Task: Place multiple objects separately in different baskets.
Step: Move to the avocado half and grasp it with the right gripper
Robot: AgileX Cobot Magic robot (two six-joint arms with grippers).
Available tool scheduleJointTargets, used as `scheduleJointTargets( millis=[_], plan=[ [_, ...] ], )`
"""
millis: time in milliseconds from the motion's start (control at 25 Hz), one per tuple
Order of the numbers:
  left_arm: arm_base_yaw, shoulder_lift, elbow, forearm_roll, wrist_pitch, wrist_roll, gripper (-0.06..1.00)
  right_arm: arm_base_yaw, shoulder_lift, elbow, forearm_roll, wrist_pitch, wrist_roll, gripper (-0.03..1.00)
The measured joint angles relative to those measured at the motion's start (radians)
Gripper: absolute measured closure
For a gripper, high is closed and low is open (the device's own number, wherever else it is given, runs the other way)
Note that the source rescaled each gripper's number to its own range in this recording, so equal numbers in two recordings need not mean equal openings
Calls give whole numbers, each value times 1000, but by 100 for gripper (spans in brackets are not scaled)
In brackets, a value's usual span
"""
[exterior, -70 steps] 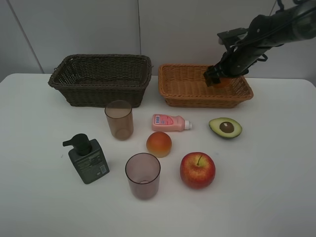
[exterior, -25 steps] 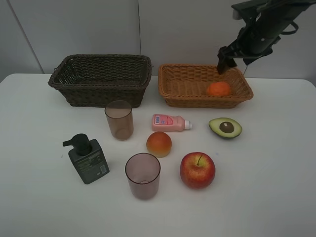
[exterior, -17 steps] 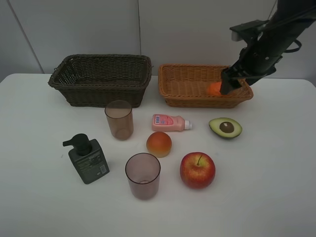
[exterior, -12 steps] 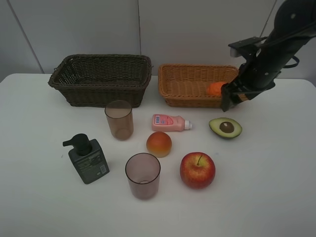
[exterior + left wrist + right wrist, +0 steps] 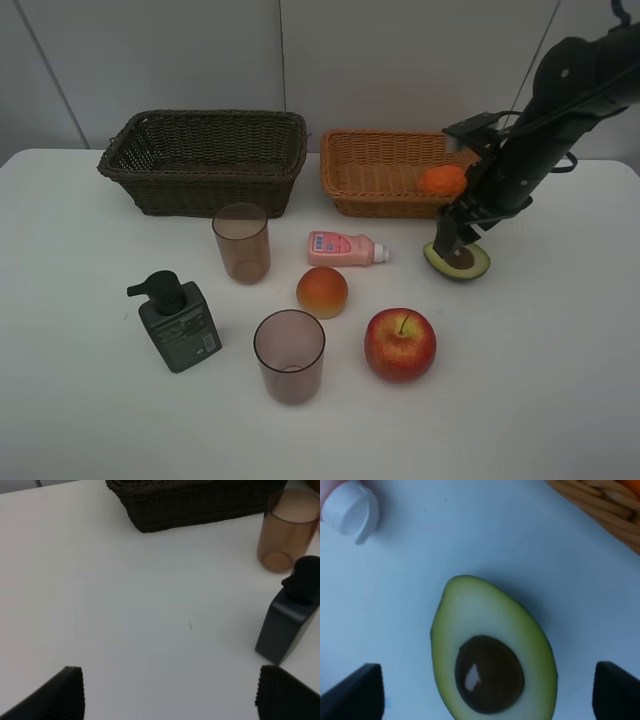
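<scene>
**Right jaws spread over the avocado half**

The right jaws hang released just above the avocado half (image 5: 492, 652), one on either side of it and neither touching. The avocado half lies cut face up on the white worktop (image 5: 560, 380), just in front of the light orange-tan basket (image 5: 380, 195). That basket holds the orange tangerine (image 5: 442, 180) near its right end. The dark brown basket (image 5: 200, 190) stands beside it to the left.

The left jaws are spread wide over bare worktop, grasping nothing, near the dark green pump bottle (image 5: 292, 615) and the far cup (image 5: 290, 530). The near cup (image 5: 289, 355), red apple (image 5: 400, 344), peach-coloured fruit (image 5: 322, 291) and the small pink bottle (image 5: 345, 248), on its side, rest on the worktop.
</scene>
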Motion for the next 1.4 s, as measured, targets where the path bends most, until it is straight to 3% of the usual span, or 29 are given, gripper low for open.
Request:
scheduleJointTargets(
  millis=[360,1400],
  plan=[
    [0,0,0,0,0,0,2,0,74,-73,-16,-3,-24,32],
    [0,0,0,0,0,0,2,0,163,-73,-58,12,-31,32]
  ],
)
